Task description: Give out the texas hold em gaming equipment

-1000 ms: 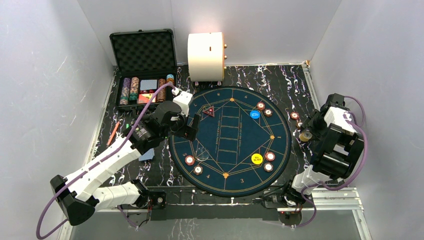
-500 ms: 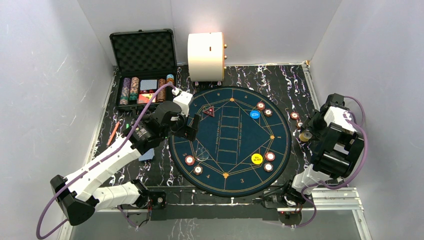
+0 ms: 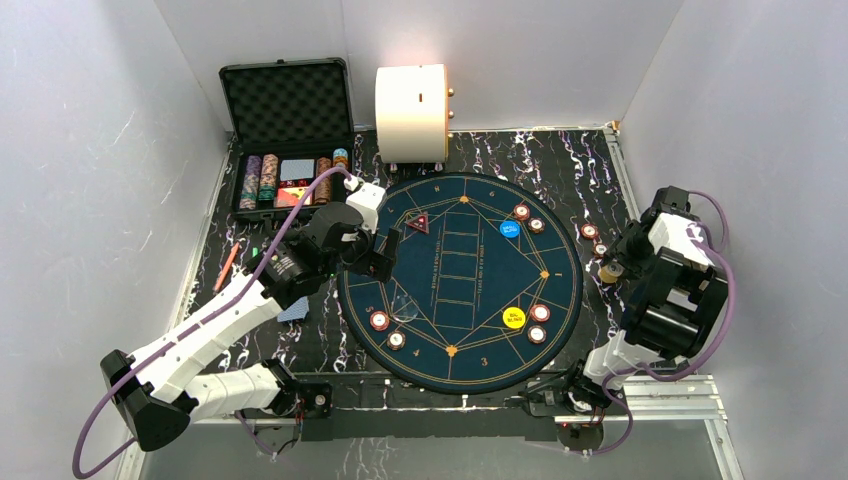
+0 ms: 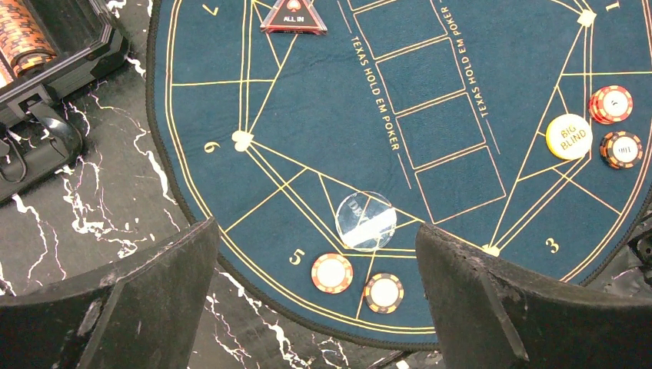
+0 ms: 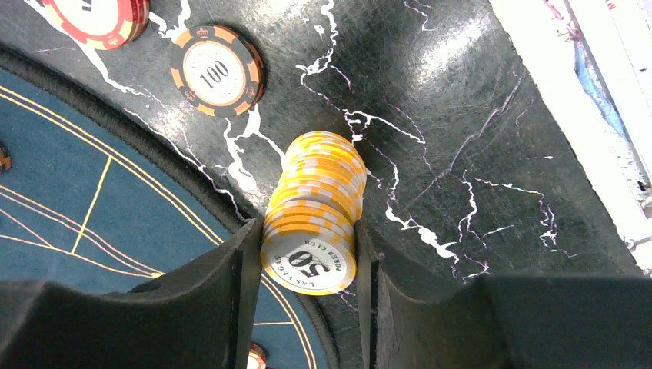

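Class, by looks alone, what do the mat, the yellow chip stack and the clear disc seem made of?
Mat: likely felt or cloth, matte blue with a stitched dark edge. Chip stack: probably plastic or clay composite, smooth striped rims, printed face. Disc: clear plastic, perhaps acrylic; mat lines show through.

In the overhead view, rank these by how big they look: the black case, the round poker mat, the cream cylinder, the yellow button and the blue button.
1. poker mat
2. black case
3. cream cylinder
4. yellow button
5. blue button
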Available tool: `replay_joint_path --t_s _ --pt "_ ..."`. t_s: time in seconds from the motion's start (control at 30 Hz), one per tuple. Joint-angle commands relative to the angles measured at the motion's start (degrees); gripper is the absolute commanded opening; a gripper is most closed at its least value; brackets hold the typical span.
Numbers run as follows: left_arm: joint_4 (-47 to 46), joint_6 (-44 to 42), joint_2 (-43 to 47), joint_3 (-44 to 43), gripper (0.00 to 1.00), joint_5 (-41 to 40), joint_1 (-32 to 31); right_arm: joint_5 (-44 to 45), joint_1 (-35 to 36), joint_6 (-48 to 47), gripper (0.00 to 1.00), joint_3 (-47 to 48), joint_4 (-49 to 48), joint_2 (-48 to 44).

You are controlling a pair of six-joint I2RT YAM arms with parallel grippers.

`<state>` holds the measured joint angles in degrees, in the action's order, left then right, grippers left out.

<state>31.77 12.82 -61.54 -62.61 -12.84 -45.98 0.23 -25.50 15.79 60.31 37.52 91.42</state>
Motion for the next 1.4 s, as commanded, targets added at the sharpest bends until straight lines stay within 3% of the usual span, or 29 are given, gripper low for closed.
replay_joint_path --t_s 0.0,0.23,0.53,0.7,1.37 --pt "1.29 -0.27 1.07 -2.47 0.98 -0.16 -0.07 0.8 -0.42 -0.08 0.34 1.94 0.76 -3.91" --pt "2.25 1.29 1.02 -4.5 0.98 0.41 0.14 -1.44 0.67 0.49 0.33 5.07 3.26 -6.2" --pt "2.57 3.78 1.03 -5.68 0.98 1.85 0.32 1.17 17.78 3.87 0.33 18.06 4.94 3.89" --pt "4.47 3.97 0.96 -6.96 0.98 0.1 0.43 0.73 22.71 6.4 0.32 19.97 2.26 11.72" --pt "5.53 2.83 -0.39 -6.93 0.98 -0.97 1.05 2.08 24.79 7.5 0.36 14.14 -4.17 18.32"
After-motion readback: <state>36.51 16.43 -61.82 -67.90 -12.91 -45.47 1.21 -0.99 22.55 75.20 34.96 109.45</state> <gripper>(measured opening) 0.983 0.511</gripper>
